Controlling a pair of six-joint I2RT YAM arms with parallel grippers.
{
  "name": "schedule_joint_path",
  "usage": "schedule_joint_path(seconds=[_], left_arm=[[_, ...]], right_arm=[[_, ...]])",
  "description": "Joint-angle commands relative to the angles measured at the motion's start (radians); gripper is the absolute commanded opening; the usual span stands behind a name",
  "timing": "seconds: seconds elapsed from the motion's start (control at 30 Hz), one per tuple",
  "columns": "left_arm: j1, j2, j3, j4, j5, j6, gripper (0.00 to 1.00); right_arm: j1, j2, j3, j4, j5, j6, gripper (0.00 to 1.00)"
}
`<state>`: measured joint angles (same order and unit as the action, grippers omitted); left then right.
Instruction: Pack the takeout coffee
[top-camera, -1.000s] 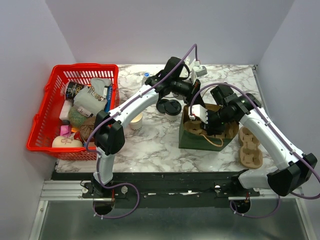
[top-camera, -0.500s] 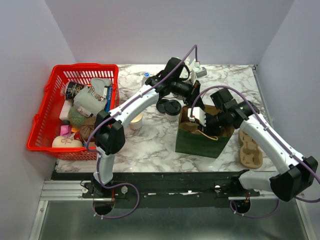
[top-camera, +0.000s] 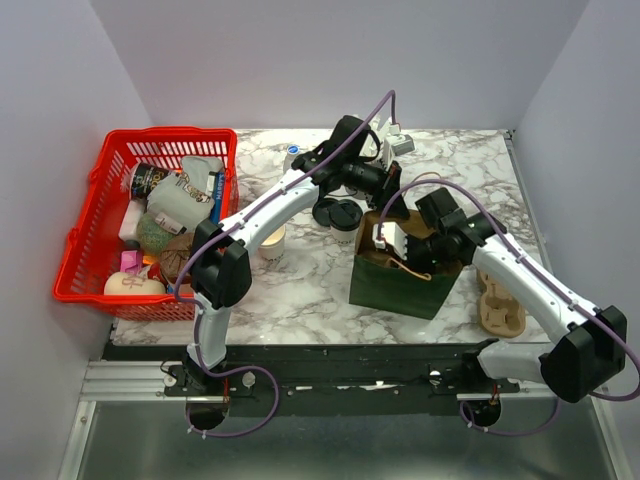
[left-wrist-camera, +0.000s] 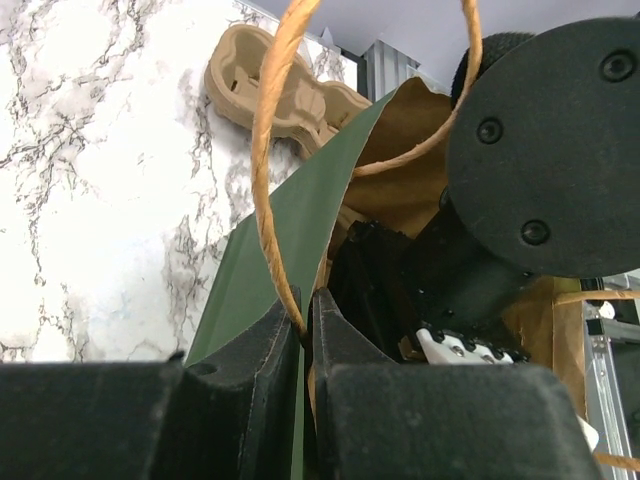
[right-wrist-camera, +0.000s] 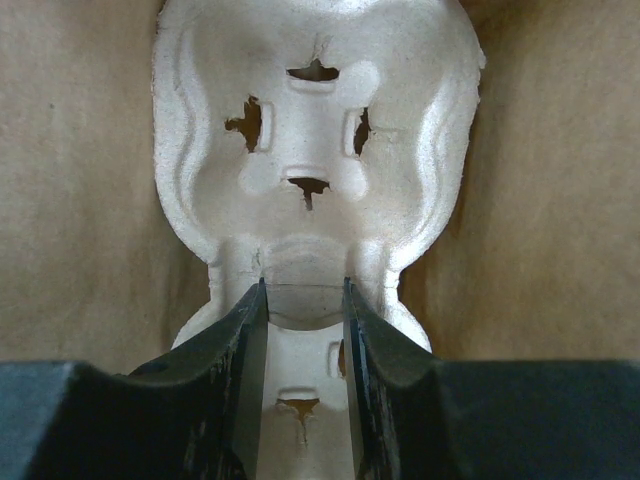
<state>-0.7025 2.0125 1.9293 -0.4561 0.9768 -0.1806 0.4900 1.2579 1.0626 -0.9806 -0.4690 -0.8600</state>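
Bag (top-camera: 395, 285) shifted left; left end effector (left-wrist-camera: 305, 315) pinches handle (left-wrist-camera: 258, 170), right end effector (right-wrist-camera: 303, 295) grips carrier (right-wrist-camera: 310, 130).

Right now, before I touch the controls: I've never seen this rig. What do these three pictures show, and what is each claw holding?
These are two robot arms bolted to a table, the left arm and the right arm, each ending in a two-finger gripper. The wide picture comes from a fixed camera above and behind them; the other two come from cameras on the wrists. On the marble table stand a red basket of odds and ends, a green paper bag, a black-lidded coffee cup, a plain cream cup and a pulp cup carrier. The left gripper pinches the bag's rim beside its twine handle. The right gripper is down inside the bag, closed on the narrow waist of a second pulp carrier.
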Motion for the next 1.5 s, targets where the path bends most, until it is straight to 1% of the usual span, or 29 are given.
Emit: schedule_joint_path(seconds=[0.0, 0.03, 0.1, 0.17, 0.23, 0.33, 0.37, 0.4, 0.43, 0.63, 0.73, 0.83, 0.9, 0.97, 1.07, 1.1, 1.13, 1.17, 1.2, 1.27, 1.3, 1.37, 1.4, 1.47], left_arm=[[0.003, 0.000, 0.016, -0.012, -0.023, 0.012, 0.19], [0.003, -0.003, 0.016, -0.010, -0.023, 0.015, 0.19], [0.003, -0.003, 0.013, -0.012, -0.024, 0.013, 0.20], [0.001, -0.004, 0.013, -0.013, -0.026, 0.016, 0.20], [0.003, -0.006, 0.011, -0.015, -0.027, 0.018, 0.20], [0.001, -0.008, 0.013, -0.015, -0.026, 0.021, 0.20], [0.001, -0.006, 0.013, -0.015, -0.026, 0.023, 0.20], [0.003, -0.008, 0.013, -0.015, -0.027, 0.024, 0.20], [0.003, -0.008, 0.013, -0.016, -0.029, 0.024, 0.20], [0.003, -0.009, 0.014, -0.016, -0.033, 0.032, 0.20], [0.003, -0.009, 0.016, -0.016, -0.035, 0.033, 0.18], [0.003, -0.011, 0.016, -0.015, -0.036, 0.041, 0.12], [0.003, -0.012, 0.016, -0.018, -0.033, 0.046, 0.05], [0.003, -0.014, 0.011, -0.018, -0.024, 0.047, 0.00], [0.005, -0.038, -0.027, 0.028, 0.006, 0.053, 0.00], [0.005, -0.066, -0.045, 0.052, 0.013, 0.043, 0.00], [0.005, -0.080, -0.065, 0.124, 0.032, 0.033, 0.00], [0.005, -0.096, -0.105, 0.163, 0.036, 0.024, 0.00], [0.005, -0.124, -0.125, 0.198, 0.037, 0.017, 0.00], [0.001, -0.149, -0.159, 0.276, 0.034, 0.013, 0.00], [0.000, -0.165, -0.167, 0.295, 0.033, 0.015, 0.00], [-0.008, -0.191, -0.202, 0.362, 0.031, 0.029, 0.00], [-0.012, -0.224, -0.216, 0.388, 0.030, 0.035, 0.00], [-0.032, -0.259, -0.249, 0.421, 0.030, 0.105, 0.00]], right_arm=[[0.005, 0.006, -0.056, 0.060, -0.037, 0.039, 0.32], [0.005, 0.008, -0.068, 0.072, -0.027, 0.039, 0.32], [0.005, 0.015, -0.088, 0.100, 0.013, 0.045, 0.36], [0.005, 0.020, -0.092, 0.102, 0.030, 0.041, 0.49], [0.005, 0.006, -0.087, 0.102, 0.039, 0.039, 0.54], [0.005, -0.027, -0.055, 0.085, 0.038, 0.045, 0.80], [0.005, -0.032, -0.041, 0.077, 0.038, 0.049, 0.92], [0.005, -0.040, -0.021, 0.056, 0.035, 0.055, 0.98], [0.005, -0.046, 0.014, 0.046, 0.035, 0.067, 1.00], [0.005, -0.072, 0.175, -0.056, 0.036, 0.101, 1.00], [0.005, -0.091, 0.250, -0.105, 0.023, 0.096, 1.00], [0.007, -0.110, 0.303, -0.136, 0.017, 0.095, 1.00], [0.005, -0.132, 0.326, -0.136, 0.021, 0.099, 1.00], [0.005, -0.149, 0.359, -0.122, 0.039, 0.139, 1.00], [0.004, -0.198, 0.436, -0.051, 0.116, 0.217, 1.00], [0.004, -0.219, 0.451, 0.035, 0.182, 0.240, 1.00], [0.004, -0.263, 0.458, 0.092, 0.228, 0.290, 1.00], [0.004, -0.293, 0.453, 0.155, 0.275, 0.306, 1.00], [0.004, -0.316, 0.444, 0.280, 0.352, 0.309, 1.00], [0.004, -0.357, 0.418, 0.394, 0.449, 0.311, 1.00], [0.004, -0.361, 0.413, 0.487, 0.568, 0.314, 1.00], [-0.001, -0.344, 0.410, 0.546, 0.668, 0.311, 1.00], [-0.028, -0.344, 0.392, 0.583, 0.697, 0.311, 1.00], [-0.057, -0.353, 0.352, 0.618, 0.701, 0.317, 1.00]])
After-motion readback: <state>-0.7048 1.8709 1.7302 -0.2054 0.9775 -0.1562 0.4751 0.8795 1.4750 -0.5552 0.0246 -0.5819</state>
